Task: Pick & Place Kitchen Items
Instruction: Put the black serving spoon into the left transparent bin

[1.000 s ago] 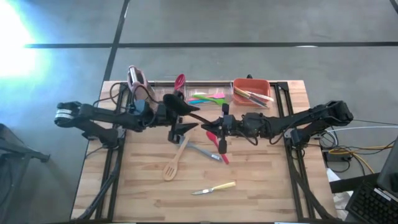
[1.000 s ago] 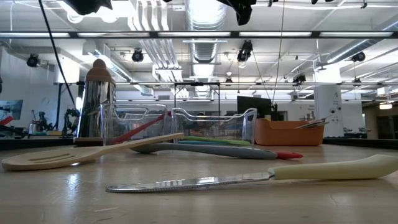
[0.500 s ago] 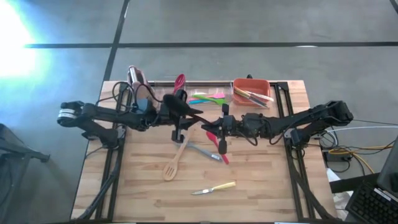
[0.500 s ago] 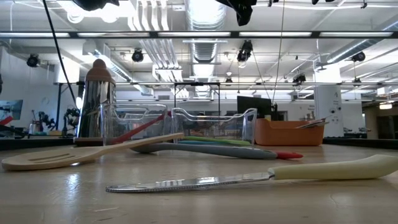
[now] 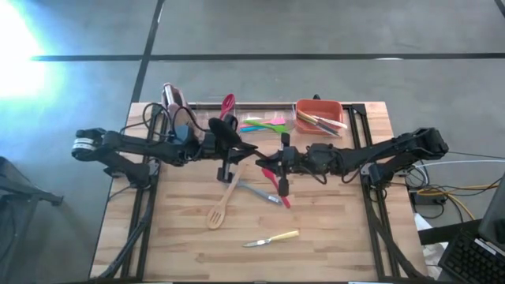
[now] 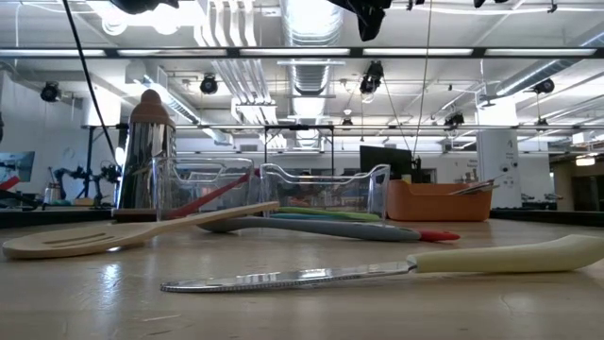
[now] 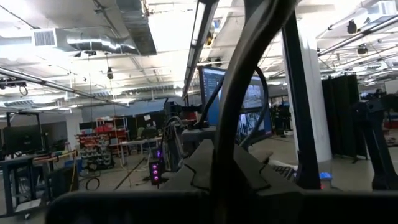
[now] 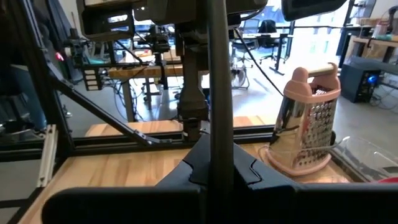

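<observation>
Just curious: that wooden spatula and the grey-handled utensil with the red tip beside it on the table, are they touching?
Cannot tell. In the high view the wooden spatula handle runs right by the grey-handled utensil, under the arms; the low view overlaps them, showing neither contact nor gap.

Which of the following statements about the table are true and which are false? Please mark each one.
1. The wooden spatula lies on the table, outside every bin. True.
2. No knife lies on the bare table. False: a pale-handled knife lies there, nearer the front edge than the wooden spatula.
3. The grater stands upright near the far left corner of the table. True.
4. The orange bin is empty. False: it holds several utensils.
</observation>
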